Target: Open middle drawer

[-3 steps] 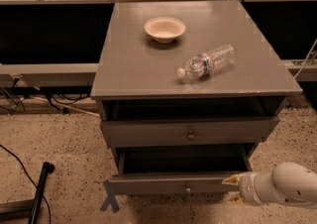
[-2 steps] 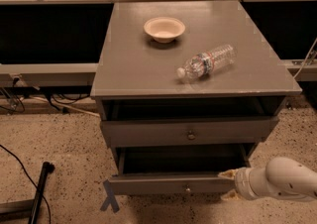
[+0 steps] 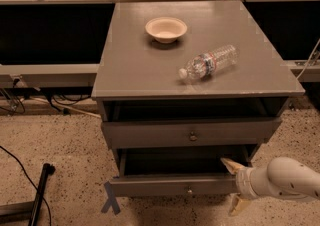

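Arm low at the right, gripper pointing left.
The white arm (image 3: 292,177) reaches in from the lower right edge, roughly level; its gripper (image 3: 234,184) sits low and right of centre, two tan fingers (image 3: 230,164) spread apart, one above the other.

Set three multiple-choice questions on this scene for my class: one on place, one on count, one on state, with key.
1. Where is the gripper? A high at left; B at the right end of the middle drawer; C top centre.
2. How many things lie on the cabinet top? A one; B two; C four.
3. The middle drawer is: A shut; B pulled out; C removed.
Key: B, it shows at that end; B, a bowl and a bottle; B, its dark inside shows.
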You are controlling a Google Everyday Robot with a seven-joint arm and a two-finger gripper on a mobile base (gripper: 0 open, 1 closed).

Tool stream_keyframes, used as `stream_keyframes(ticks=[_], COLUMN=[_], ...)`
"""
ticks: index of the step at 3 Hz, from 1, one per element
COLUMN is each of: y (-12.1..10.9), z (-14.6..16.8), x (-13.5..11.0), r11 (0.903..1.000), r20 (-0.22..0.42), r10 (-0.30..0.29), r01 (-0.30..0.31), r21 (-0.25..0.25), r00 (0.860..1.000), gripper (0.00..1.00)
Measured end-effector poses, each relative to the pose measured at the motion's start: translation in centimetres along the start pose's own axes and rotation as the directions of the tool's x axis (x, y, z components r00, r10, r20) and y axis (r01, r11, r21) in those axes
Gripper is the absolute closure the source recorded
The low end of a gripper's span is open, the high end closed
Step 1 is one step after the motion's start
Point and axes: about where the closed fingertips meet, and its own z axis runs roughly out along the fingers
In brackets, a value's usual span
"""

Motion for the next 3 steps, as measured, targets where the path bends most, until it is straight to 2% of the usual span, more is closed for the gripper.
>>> stream_keyframes(ticks=[1,2,3], y=[0.0,0.0,-0.3], z=[0.0,0.8,2.2], x=[0.0,0.1,-0.1], r11=[1.0,0.9996,0.9978], r20=[0.0,-0.012,-0.003], r10=[0.0,0.014,0.049], r01=[0.0,-0.014,-0.049], r21=[0.0,-0.024,-0.044], r00=[1.0,1.0,0.999], gripper=[0.0,0.0,0.0])
